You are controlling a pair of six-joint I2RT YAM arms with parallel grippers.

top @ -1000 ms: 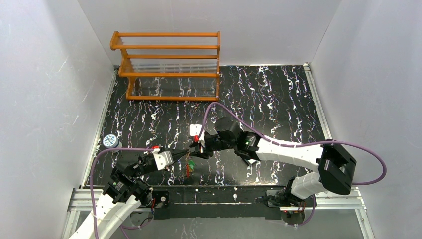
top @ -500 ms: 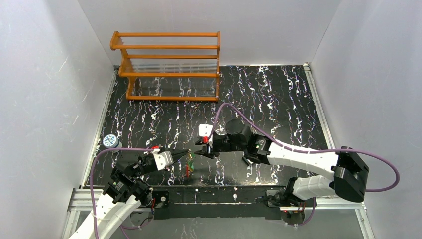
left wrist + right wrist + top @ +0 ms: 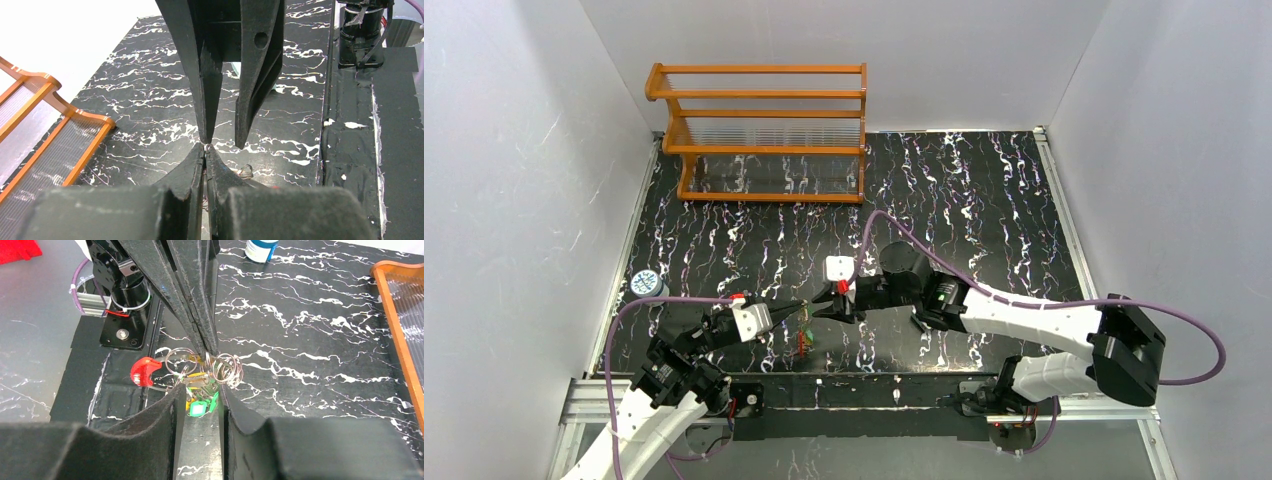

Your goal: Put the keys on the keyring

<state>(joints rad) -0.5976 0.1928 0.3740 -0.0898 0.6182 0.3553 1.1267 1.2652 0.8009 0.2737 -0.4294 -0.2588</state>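
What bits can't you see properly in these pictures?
- Top view: the keys are too small to count or tell apart.
- Left wrist view: the left gripper blocks the keys; only a wire ring peeks out.
- Right wrist view: where the left gripper pinches the keyring is hidden by its own tips and tangled loops.
- Right wrist view: the jar is cut off by the top edge.

A robotics lab cell: white panels [image 3: 514,200] box in a black marbled table [image 3: 984,190] edged with aluminium rail [image 3: 1060,205].
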